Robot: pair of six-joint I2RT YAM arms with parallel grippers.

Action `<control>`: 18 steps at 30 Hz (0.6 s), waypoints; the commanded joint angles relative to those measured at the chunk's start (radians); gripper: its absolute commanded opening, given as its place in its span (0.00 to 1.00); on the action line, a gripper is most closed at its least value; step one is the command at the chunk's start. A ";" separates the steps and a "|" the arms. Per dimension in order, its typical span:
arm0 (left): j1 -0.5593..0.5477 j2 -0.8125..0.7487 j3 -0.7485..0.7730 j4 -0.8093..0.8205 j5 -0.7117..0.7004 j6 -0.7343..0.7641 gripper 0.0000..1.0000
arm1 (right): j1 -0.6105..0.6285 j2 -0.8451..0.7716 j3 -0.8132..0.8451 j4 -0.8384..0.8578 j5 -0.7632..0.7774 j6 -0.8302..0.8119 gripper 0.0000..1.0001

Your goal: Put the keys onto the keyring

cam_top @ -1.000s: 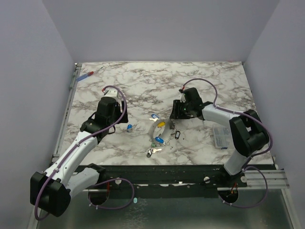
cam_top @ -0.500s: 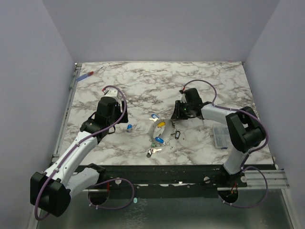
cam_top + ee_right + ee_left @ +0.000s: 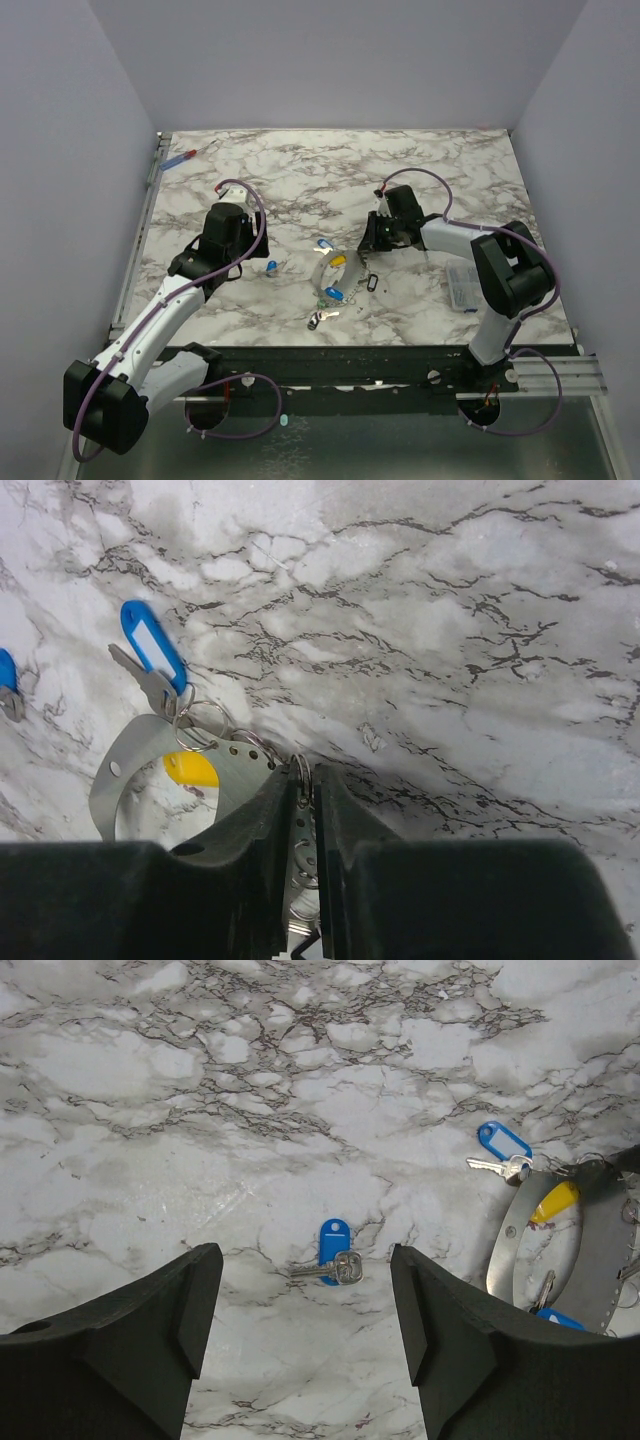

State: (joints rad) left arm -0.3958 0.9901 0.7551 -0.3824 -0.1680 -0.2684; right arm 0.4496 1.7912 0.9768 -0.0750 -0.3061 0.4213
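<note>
Thin grey-silver keyring (image 3: 130, 750) lies mid-table amid bare marble tabletop (image 3: 480, 680), the right gripper (image 3: 305, 785) closing on a small split ring at its edge and hiding its far right end. The left gripper (image 3: 305, 1295) gapes over 1 blue-tagged silver key (image 3: 335, 1260).

I count three blue-tag keys from the top camera: a lone blue key (image 3: 272, 266), a far blue key (image 3: 322, 244) and a near blue key (image 3: 334, 294). Then I get one yellow tag (image 3: 339, 260) and two black tags, one with a silver key (image 3: 320, 319), which makes six pieces. Whether a key hangs on the yellow or the other black tag is too small for me to tell. There is one ring (image 3: 319, 274). On my right wrist feed I make out several small split rings (image 3: 205, 722). One screwdriver (image 3: 185, 157), one clear box (image 3: 462, 287), and two arms: left arm (image 3: 160, 320), right arm (image 3: 500, 280).
</note>
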 commanded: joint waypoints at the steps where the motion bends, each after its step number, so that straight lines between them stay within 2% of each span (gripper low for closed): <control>1: -0.002 -0.010 -0.005 0.020 0.020 0.010 0.75 | -0.006 0.029 -0.001 0.009 -0.025 -0.008 0.14; 4: -0.002 -0.008 -0.005 0.020 0.021 0.011 0.75 | -0.005 0.031 0.001 0.006 -0.039 -0.019 0.01; 18: -0.002 -0.023 -0.005 0.020 0.018 0.012 0.75 | -0.005 -0.089 -0.003 -0.017 -0.097 -0.102 0.01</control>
State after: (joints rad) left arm -0.3958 0.9897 0.7551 -0.3824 -0.1677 -0.2680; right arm 0.4496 1.7687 0.9768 -0.0841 -0.3561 0.3576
